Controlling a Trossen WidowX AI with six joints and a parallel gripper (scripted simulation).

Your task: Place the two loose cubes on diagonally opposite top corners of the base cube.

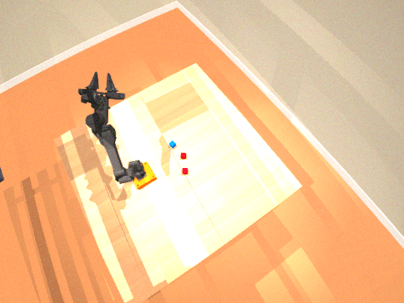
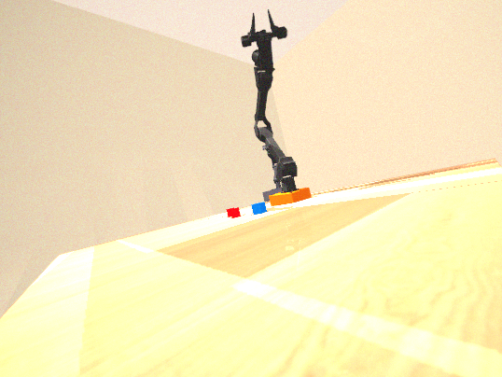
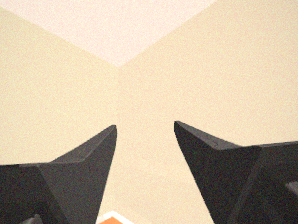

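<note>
A pale wooden table top (image 1: 233, 180) lies on an orange floor (image 1: 308, 262), with beige walls (image 2: 117, 140) rising behind. A dark robot arm (image 2: 262, 100) stands nearly upright from its orange base plate (image 1: 147, 176), which sits on the table. At the top of the arm the gripper (image 2: 261, 20) points up at the ceiling, high above everything else; its 2 pointed fingers stand partly apart with nothing between them. On the table, well apart from the gripper, lie 3 small cubes. The blue cube (image 1: 172, 144) sits farthest along, the first red cube (image 1: 183, 155) near it, and the second red cube (image 1: 185, 171) near that one. None of the 3 touch, and all rest flat on the wood
</note>
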